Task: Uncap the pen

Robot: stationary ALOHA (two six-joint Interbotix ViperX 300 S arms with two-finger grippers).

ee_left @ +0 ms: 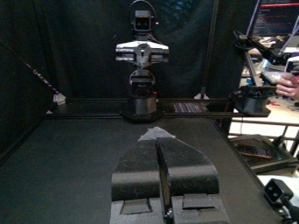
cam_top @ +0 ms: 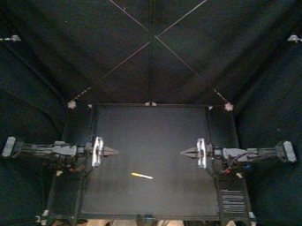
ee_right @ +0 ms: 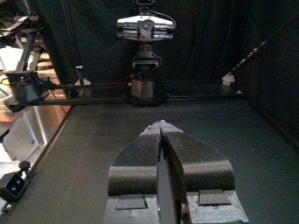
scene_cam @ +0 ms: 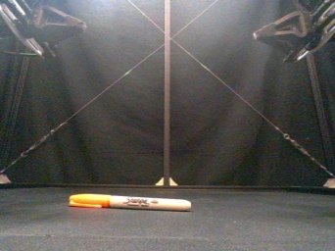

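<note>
**First speaker:** What is on the table?

**Second speaker:** A single pen [scene_cam: 131, 202] lies flat on the black table [cam_top: 154, 132]. It is in the front half, close to the middle between the two sides. Its barrel is white with dark print, and its cap [scene_cam: 86, 200] is orange.

**First speaker:** Is the cap on the pen?

**Second speaker:** Yes, the cap sits closed on one end. That end points toward the side the left arm comes from. Seen from above, the pen lies at a slight slant, with the cap end a little farther back than the other end.

**First speaker:** Where are the two grippers?

**Second speaker:** The left gripper [cam_top: 115, 153] hangs near the table's left side and points toward the middle. The right gripper [cam_top: 185, 153] mirrors it near the right side. They face each other and are well apart. From the front, both arms show high up in the top corners, well above the table. The pen lies nearer the front edge than the line between them and touches neither.

**First speaker:** Are they holding anything?

**Second speaker:** No. The left gripper's jaws are pressed together to a point with nothing between them. The right gripper's jaws are closed and empty in the same way.
</note>
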